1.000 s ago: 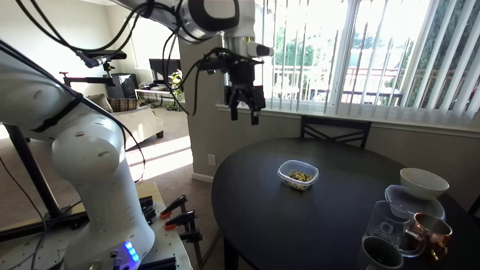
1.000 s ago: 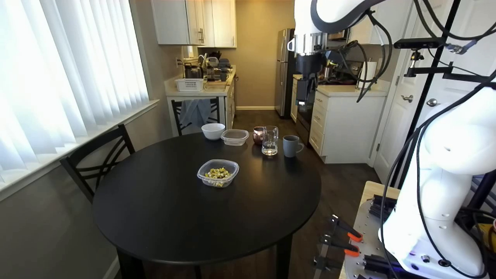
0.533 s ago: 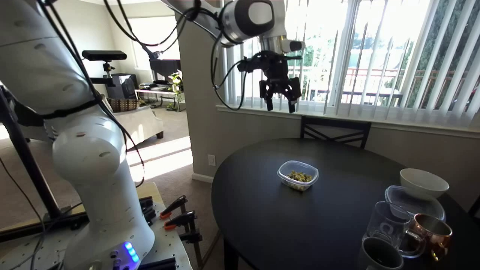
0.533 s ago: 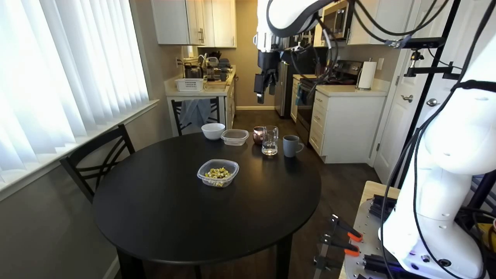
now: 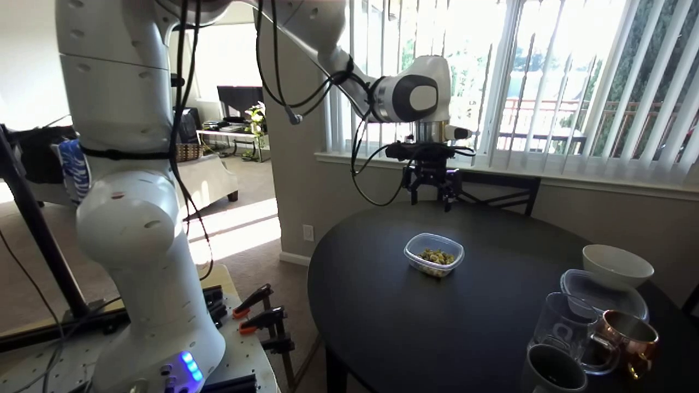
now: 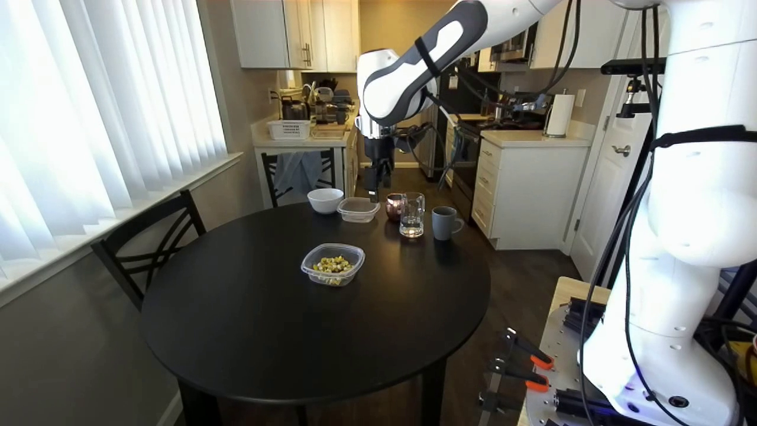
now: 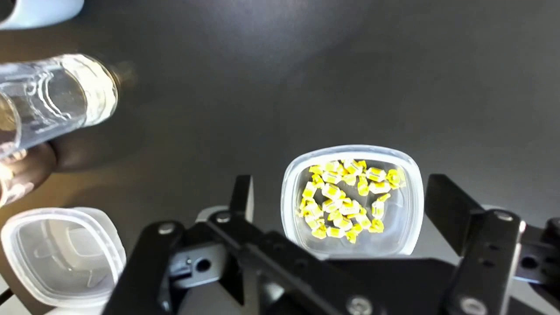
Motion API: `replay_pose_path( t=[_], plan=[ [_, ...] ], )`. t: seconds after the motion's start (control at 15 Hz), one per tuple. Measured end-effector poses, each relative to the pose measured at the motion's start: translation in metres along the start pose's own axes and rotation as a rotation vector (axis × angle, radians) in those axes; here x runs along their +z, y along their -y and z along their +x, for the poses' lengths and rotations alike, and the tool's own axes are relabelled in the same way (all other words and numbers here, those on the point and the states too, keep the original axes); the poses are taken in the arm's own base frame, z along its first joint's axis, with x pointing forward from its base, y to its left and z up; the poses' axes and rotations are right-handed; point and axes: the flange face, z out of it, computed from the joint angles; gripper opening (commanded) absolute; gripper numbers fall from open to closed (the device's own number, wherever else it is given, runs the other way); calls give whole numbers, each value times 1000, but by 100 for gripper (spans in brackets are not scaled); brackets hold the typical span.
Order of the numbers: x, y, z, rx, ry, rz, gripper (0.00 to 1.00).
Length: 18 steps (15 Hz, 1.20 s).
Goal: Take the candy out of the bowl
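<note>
The clear rounded-square bowl stands on the dark round table in both exterior views (image 5: 434,242) (image 6: 334,249) and at lower centre right in the wrist view (image 7: 396,223). The candy, a handful of small gold-yellow wrapped pieces, lies inside it in both exterior views (image 5: 435,256) (image 6: 332,265) and in the wrist view (image 7: 337,205). My gripper (image 5: 431,202) is open and empty, pointing down, well above the table. It also shows in an exterior view (image 6: 374,194). In the wrist view the bowl appears between the open fingers (image 7: 341,197), below them; its near edge is partly hidden.
At one side of the table (image 5: 409,322) stand a white round bowl (image 5: 617,266), another clear container (image 6: 359,210), a glass mug (image 6: 412,216), a copper mug (image 5: 633,341) and a grey mug (image 6: 442,223). A dark chair (image 5: 486,180) stands by the window.
My gripper has swung out over the table and come down, closer to the bowl. It stays open. The bowl and candy have not moved.
</note>
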Motion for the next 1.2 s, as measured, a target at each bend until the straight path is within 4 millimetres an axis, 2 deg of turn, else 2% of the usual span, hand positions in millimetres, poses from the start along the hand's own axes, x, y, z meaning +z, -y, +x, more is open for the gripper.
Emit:
replay_pose_path(
  t=[0.27,0.4,0.87,1.0,1.2],
  plan=[
    [-2,21,57,-74,-54,-30,100],
    [4,24,76,-87,-62,-34,100],
    [12,21,83,-81,-53,-36,100],
    [28,12,91,-97,7,-42,100],
    [72,0,111,-216,85,-26,100]
  ],
)
